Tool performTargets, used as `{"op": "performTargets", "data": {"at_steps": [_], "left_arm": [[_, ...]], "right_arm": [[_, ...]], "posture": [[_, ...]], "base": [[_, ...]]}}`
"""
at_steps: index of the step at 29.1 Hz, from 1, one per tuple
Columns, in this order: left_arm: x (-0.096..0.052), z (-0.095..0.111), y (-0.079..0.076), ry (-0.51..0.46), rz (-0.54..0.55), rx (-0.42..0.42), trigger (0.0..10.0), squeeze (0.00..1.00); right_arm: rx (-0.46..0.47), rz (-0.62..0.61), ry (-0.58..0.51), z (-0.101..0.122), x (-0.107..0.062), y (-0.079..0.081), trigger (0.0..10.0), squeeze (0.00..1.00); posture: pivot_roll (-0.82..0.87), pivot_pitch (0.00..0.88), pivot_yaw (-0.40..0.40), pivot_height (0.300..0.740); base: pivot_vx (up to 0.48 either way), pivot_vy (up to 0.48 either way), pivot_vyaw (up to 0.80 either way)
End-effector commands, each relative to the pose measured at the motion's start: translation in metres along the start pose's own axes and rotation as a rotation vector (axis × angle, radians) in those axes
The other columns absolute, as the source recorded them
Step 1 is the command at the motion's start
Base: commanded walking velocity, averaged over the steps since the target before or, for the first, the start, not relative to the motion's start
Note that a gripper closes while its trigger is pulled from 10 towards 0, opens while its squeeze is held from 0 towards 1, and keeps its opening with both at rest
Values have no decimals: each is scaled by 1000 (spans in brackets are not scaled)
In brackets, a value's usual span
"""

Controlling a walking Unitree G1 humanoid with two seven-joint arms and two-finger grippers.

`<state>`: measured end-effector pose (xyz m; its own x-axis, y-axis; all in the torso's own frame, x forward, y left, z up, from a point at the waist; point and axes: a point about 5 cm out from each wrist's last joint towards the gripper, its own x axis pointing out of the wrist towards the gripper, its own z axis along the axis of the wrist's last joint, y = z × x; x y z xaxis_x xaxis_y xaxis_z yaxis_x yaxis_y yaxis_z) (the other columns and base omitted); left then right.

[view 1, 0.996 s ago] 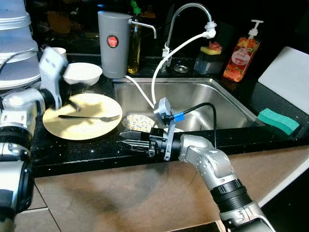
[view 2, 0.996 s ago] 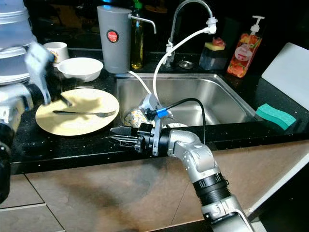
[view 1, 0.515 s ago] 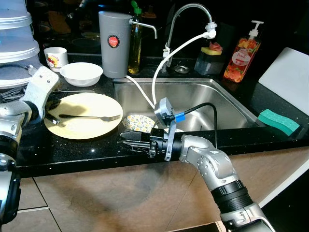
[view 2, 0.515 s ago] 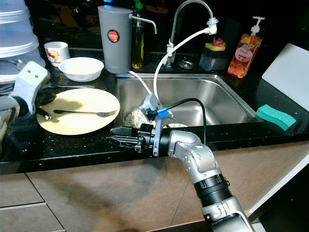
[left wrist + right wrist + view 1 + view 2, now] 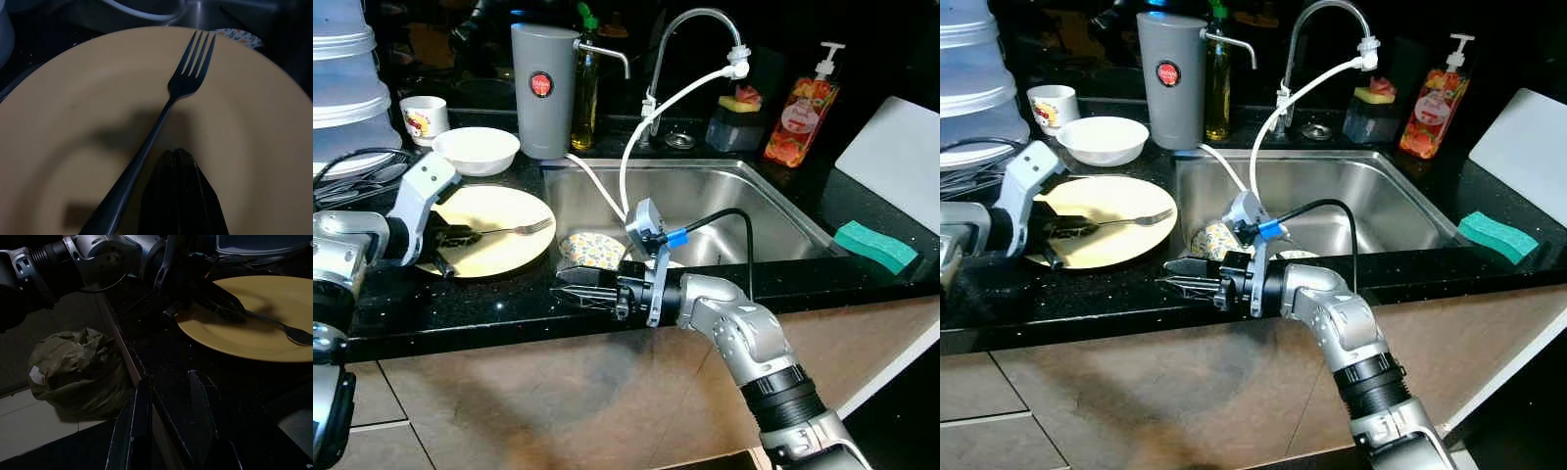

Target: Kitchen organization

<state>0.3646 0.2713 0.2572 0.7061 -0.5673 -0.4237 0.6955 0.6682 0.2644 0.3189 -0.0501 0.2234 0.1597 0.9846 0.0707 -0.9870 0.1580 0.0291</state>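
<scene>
- The dark metal fork (image 5: pixel 499 231) is lying on the round yellow plate (image 5: pixel 524 250) on the black speckled counter (image 5: pixel 489 304), its tines pointing away from the left gripper (image 5: pixel 450 238) and toward the stainless steel sink (image 5: pixel 744 211).
- Risk, as a judgement: the fork handle is lying flat against the plate, so a closing pinch is likely to slide over it, or to push the plate toward the sink edge.
- A second risk: a grip taken far from the tines is likely to let the fork tip and drop.
- The left gripper is moving low over the plate with its fingers pressed together, just beside the fork handle; whether it is touching the handle is unclear, and it is holding nothing.
- The right gripper (image 5: pixel 579 289) is hovering over the counter's front edge with its fingers parted and nothing between them.
</scene>
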Motion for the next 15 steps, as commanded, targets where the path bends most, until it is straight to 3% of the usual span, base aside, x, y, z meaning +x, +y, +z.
{"op": "performTargets", "data": {"at_steps": [1, 3, 4, 6, 9, 10, 11, 12, 15], "left_arm": [[1, 6, -1, -33, -10, 0, 7490, 0], [0, 12, 0, -73, 4, -3, 7765, 0], [-1, 20, 5, -134, 52, -11, 9137, 0], [-3, 26, 10, -181, 113, -12, 9725, 0], [-4, 31, 13, -211, 172, 19, 10000, 0], [-3, 33, 14, -235, 192, 23, 10000, 106], [-3, 33, 14, -235, 192, 23, 10000, 106], [-2, 34, 13, -256, 173, 32, 10000, 1000], [0, 32, 9, -270, 129, 29, 10000, 1000]], "right_arm": [[-6, -2, -7, 5, -2, -2, 10000, 0], [-7, -4, -10, 5, -2, -2, 10000, 0], [-8, -5, -12, 6, -2, -2, 10000, 0], [-8, -5, -14, 6, -2, -2, 10000, 0], [-7, -5, -15, 6, -2, -2, 10000, 0], [-7, -3, -15, 6, -2, -2, 10000, 0], [-7, -3, -15, 6, -2, -2, 10000, 0], [-6, 0, -15, 6, -1, -2, 10000, 0], [-4, 3, -15, 6, -1, -1, 10000, 0]], "posture": [[103, 43, -100, 740], [104, 43, -100, 740], [104, 43, -100, 740], [104, 43, -100, 740], [106, 43, -102, 740], [106, 43, -102, 740], [106, 43, -102, 740], [107, 44, -102, 740], [106, 44, -99, 740]], "base": [[0, 0, 0], [0, 0, 0], [0, 0, 0], [0, 0, 0], [0, 0, 0], [0, 0, 0], [0, 0, 0], [0, 0, 0], [0, 0, 0]]}}
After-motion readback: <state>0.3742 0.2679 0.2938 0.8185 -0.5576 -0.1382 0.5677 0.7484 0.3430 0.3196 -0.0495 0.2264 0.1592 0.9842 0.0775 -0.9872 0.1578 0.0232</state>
